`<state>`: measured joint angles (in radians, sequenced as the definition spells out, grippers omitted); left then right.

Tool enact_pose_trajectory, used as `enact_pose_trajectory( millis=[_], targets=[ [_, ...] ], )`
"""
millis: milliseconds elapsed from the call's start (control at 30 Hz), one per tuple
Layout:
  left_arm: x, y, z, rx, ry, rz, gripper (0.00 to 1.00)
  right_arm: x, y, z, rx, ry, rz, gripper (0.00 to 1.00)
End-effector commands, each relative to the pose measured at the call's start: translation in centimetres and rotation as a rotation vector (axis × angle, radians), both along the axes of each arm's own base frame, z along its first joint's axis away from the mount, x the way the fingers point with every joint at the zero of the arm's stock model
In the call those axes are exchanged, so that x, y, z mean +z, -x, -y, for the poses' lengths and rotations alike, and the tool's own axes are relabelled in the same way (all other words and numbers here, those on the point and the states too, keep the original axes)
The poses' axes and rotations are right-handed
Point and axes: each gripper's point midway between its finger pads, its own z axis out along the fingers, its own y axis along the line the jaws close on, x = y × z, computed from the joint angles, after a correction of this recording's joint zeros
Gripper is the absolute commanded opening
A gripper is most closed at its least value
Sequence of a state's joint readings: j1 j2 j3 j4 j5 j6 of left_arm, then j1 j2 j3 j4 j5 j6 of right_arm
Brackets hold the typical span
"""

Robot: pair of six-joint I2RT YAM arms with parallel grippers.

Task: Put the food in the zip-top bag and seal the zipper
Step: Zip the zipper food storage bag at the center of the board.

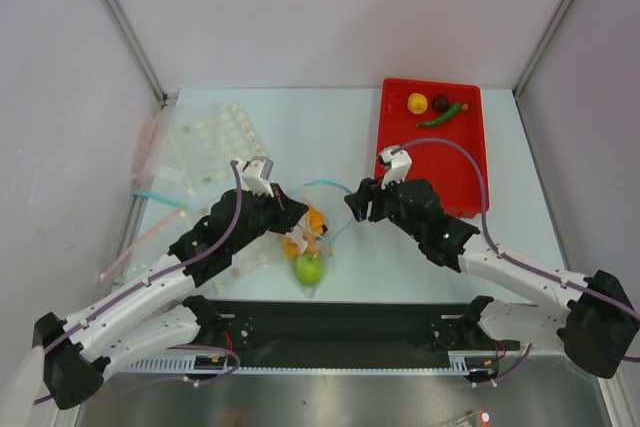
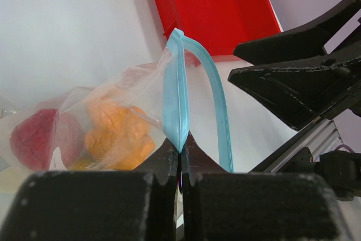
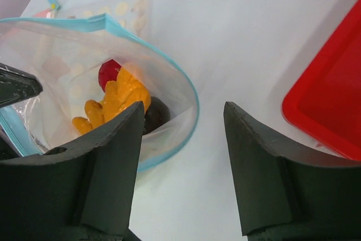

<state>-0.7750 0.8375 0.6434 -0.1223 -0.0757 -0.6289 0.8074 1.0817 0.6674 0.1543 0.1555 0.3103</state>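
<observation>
Clear zip-top bag (image 3: 51,60), light-blue zipper (image 2: 176,100), orange bunch (image 3: 121,97), green apple (image 1: 308,268), red tray (image 1: 450,162), yellow piece (image 1: 417,103), green chili (image 1: 440,116)

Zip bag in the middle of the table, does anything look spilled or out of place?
Nothing spilled. The zip-top bag gapes wide, its zipper bowed open where the left hand pinches it, orange bunch inside. A yellow piece, dark ball and green chili sit on the red tray.

My claw (image 3: 183,122) hangs with its two black fingers (image 3: 107,167) spread apart, and the bag's rim and white table (image 3: 237,38) show between them. Just past one finger the zip-top bag (image 3: 51,55) gapes, its light-blue zipper (image 3: 56,22) curving round the mouth, with an orange bunch (image 3: 115,103), a red piece (image 3: 108,71) and a dark ball (image 3: 157,114) inside. A red tray (image 3: 333,100) sits off to the other side.
</observation>
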Motion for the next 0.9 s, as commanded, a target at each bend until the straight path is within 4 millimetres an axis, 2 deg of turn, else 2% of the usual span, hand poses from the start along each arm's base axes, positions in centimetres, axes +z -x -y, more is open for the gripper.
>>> enact_pose_trajectory(
  millis=[0,67,167,200,300,367,400,433,467,533,567,733,800,867],
  targets=[
    [2.0,-0.3,0.1,0.005,0.032,0.052,0.00,2.5,-0.1,-2.0,0.065,-0.049,0.016,0.62],
    [2.0,-0.3,0.0,0.008,0.030,0.053,0.00,1.4,-0.2,-2.2,0.055,-0.032,-0.029,0.62],
    [2.0,-0.4,0.1,0.008,0.030,0.053,0.00,-0.5,-0.8,-2.7,0.030,0.002,-0.110,0.56],
    [2.0,-0.3,0.1,0.007,0.032,0.052,0.00,-0.6,-0.7,-3.0,0.040,0.002,-0.122,0.52],
    [1.9,-0.4,0.0,0.011,0.023,0.052,0.00,-1.0,-0.7,-3.0,0.019,0.015,-0.160,0.50],
    [1.9,-0.5,0.0,0.011,0.019,0.053,0.00,-0.3,-0.3,-3.0,0.027,0.000,-0.153,0.37],
    [2.0,-0.4,0.1,0.006,0.021,0.053,0.00,0.1,-0.1,-3.0,0.036,-0.008,-0.150,0.25],
    [2.0,-0.3,0.2,-0.002,0.019,0.051,0.00,0.7,0.1,-2.9,0.041,-0.021,-0.139,0.19],
    [2.1,-0.3,0.3,-0.010,0.020,0.052,0.00,1.4,0.3,-2.9,0.045,-0.038,-0.132,0.07],
    [2.2,-0.2,0.5,-0.022,0.022,0.050,0.00,1.6,0.8,-2.7,0.057,-0.038,-0.140,0.00],
    [2.6,-0.2,0.7,-0.031,0.024,0.056,0.00,2.5,0.9,-2.7,0.062,-0.054,-0.131,0.00],
    [2.9,0.0,1.0,-0.060,-0.011,0.036,0.00,4.3,1.4,-3.9,0.103,-0.098,-0.167,0.00],
    [3.9,0.3,1.4,-0.086,0.001,0.042,0.00,5.3,1.1,-4.6,0.106,-0.121,-0.183,0.00],
    [4.8,0.9,2.1,-0.134,0.007,0.034,0.00,5.4,1.6,-5.4,0.124,-0.145,-0.231,0.00]
  ],
)
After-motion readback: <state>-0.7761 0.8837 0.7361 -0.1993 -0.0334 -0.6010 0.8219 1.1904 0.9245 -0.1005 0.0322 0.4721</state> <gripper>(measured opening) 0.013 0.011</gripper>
